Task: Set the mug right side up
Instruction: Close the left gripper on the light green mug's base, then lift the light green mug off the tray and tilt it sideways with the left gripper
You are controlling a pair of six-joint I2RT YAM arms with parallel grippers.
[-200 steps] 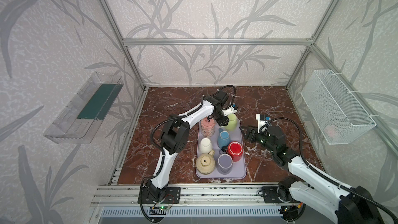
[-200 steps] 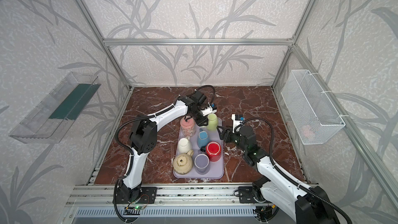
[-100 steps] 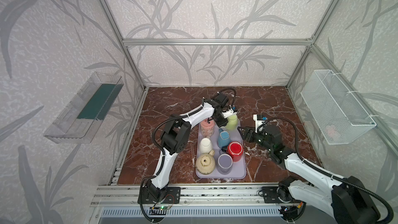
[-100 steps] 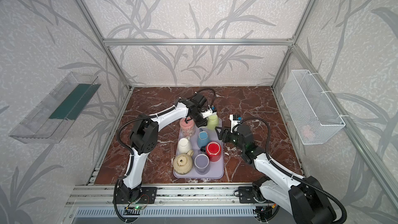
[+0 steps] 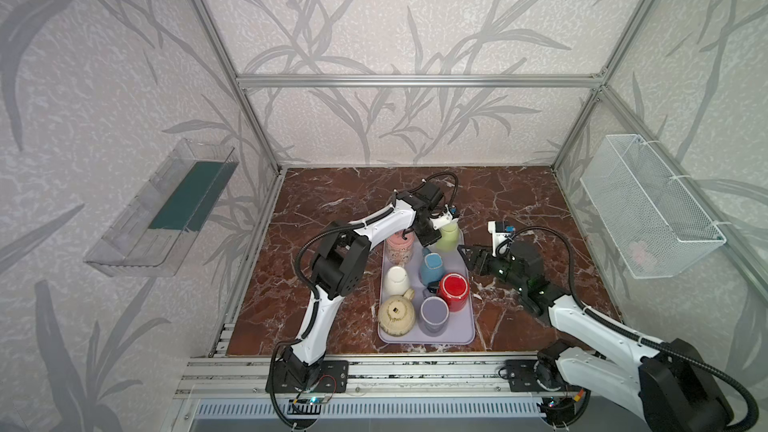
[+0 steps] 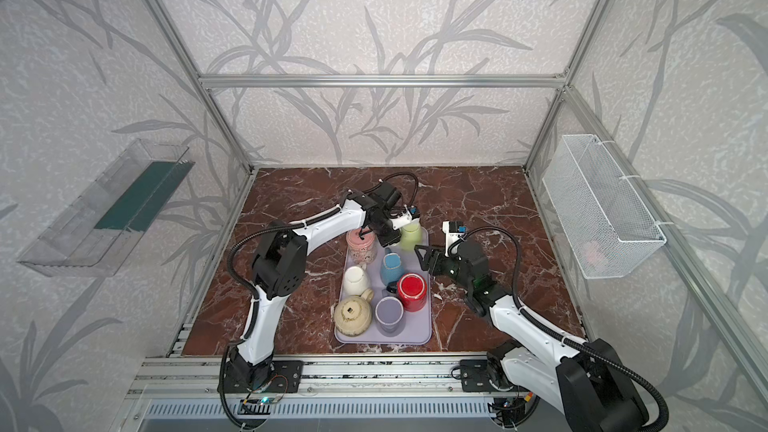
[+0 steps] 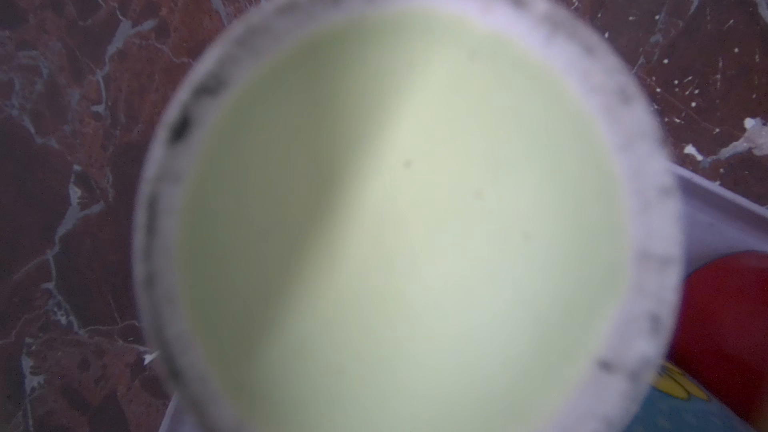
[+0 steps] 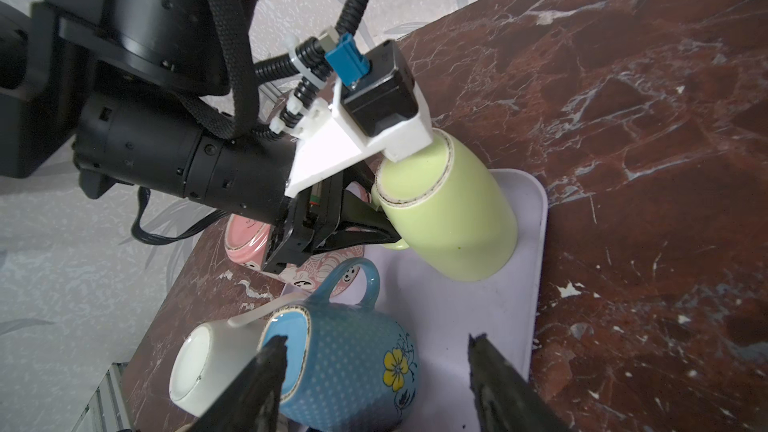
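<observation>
- One red-brown marble desk [image 5: 332, 201] fills the lower middle of both top views, and everything else we list stands on it or hangs over it.
- One lavender tray [image 5: 457, 326] lies on the desk just right of centre, its long side running away from the camera.
- One beige teapot [image 5: 397, 315] sits in the tray's near left corner.
- One green mug [image 8: 457, 209], the task's own thing, stands upside down in the tray's far right corner. In the right wrist view we see its unglazed foot ring, and in the left wrist view its blurred base fills most of the frame.
- Five more mugs share the tray: a pink mug [image 5: 400, 247] at the far left, a blue mug [image 5: 432, 268] in the middle, a white mug [image 5: 395, 280] left of it, a red mug [image 5: 454, 290] at the right edge, and a purple mug [image 5: 434, 313] beside the teapot.
- One left gripper [image 8: 384, 218] reaches in at the green mug's left side, its jaws pinched on the mug's handle.
- One right gripper [image 8: 376, 347] hangs at the tray's right edge, right of the blue mug, with its jaws spread wide and gripping nothing.
</observation>
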